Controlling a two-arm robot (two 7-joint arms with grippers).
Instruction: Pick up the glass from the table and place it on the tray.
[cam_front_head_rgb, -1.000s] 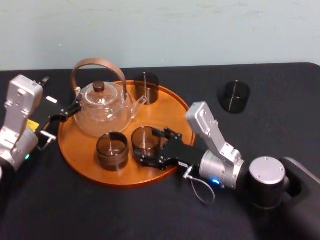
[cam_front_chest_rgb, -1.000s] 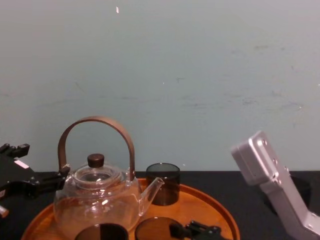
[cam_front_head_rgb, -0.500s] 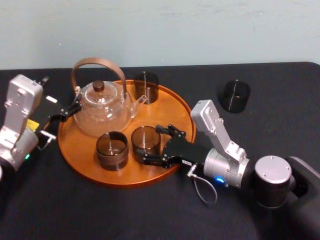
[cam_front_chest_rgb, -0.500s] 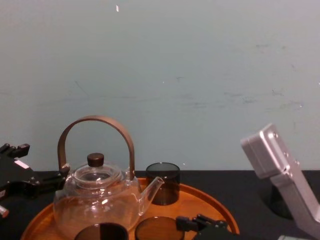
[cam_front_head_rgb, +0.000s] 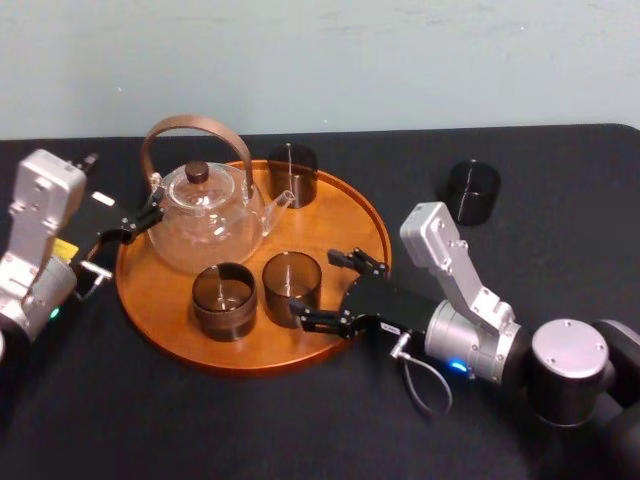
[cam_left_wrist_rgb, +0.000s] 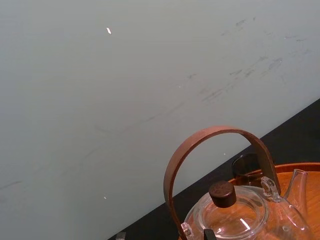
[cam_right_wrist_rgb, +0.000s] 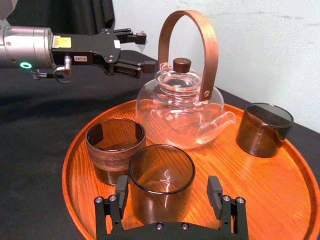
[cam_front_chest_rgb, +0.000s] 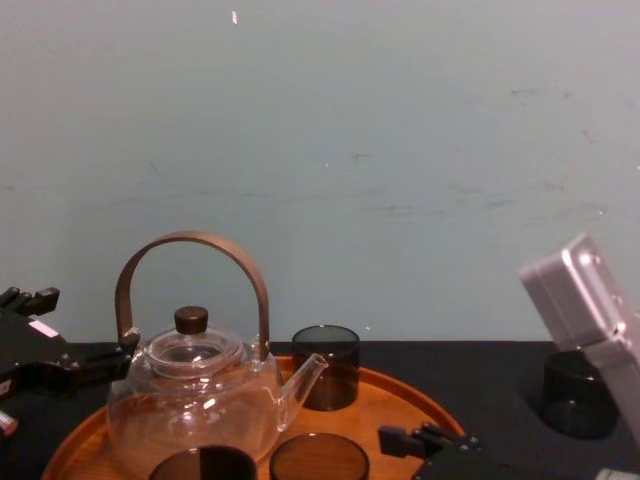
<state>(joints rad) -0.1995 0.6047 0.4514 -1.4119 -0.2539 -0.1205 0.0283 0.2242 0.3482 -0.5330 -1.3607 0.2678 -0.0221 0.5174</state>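
Right gripper, jaws apart, glass on tray, teapot behind (cup alongside)

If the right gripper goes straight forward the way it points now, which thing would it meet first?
Most likely the smoky glass on the tray: it stands directly ahead of the open right gripper, centred between its fingers. The banded cup beside it looks off that line.

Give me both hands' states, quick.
Left hand: open, empty, beside the teapot.
Right hand: open, straddling the glass on the tray, not gripping.
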